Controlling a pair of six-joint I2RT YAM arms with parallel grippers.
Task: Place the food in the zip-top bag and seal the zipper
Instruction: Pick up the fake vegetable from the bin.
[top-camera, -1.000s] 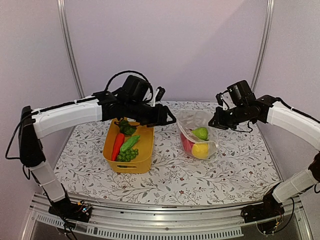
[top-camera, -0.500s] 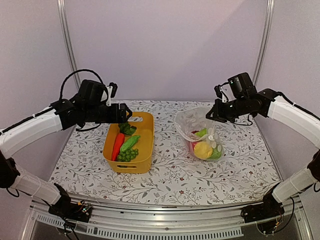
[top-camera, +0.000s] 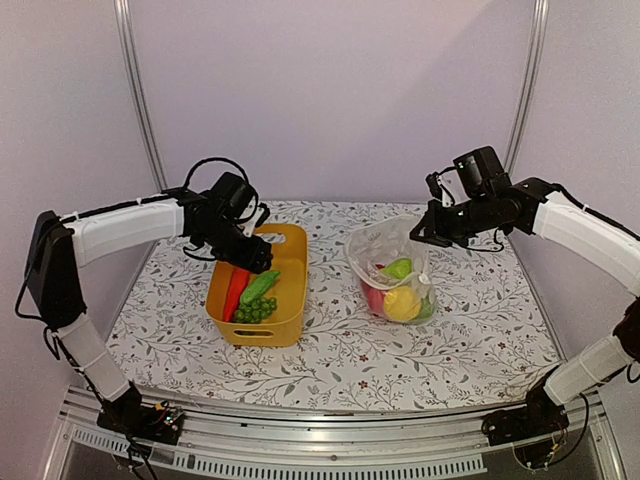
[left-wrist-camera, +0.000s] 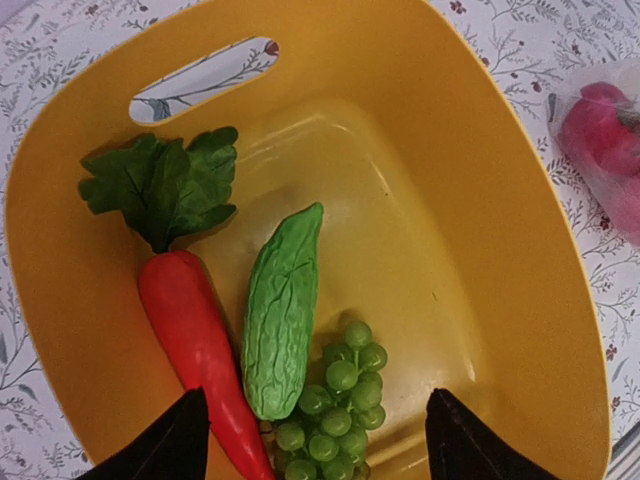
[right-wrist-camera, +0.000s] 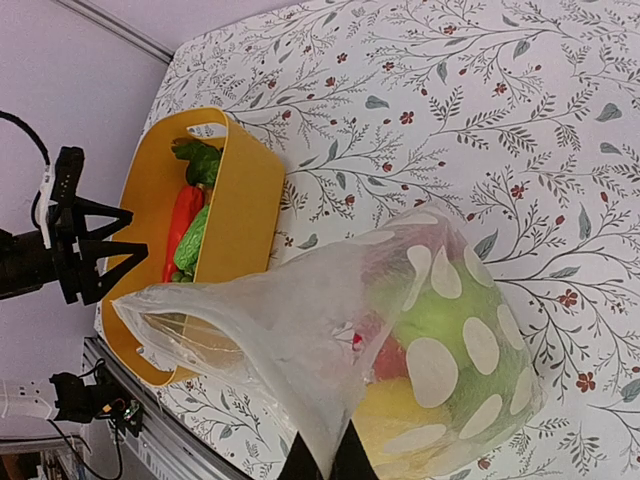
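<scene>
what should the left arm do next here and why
Probably lower the left gripper straight down and close it on the cucumber. Its jaws stand open right above the yellow tub, where the cucumber lies between the carrot and the grapes, roughly under the fingers. The right gripper is shut on the bag edge, holding its mouth up.

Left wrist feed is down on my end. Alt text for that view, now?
A yellow tub seen from above holds a carrot, a cucumber and a green cluster, side by side. The left gripper hangs open at the bottom edge, holding nothing. The bag, with red food inside, shows at the right edge.
</scene>
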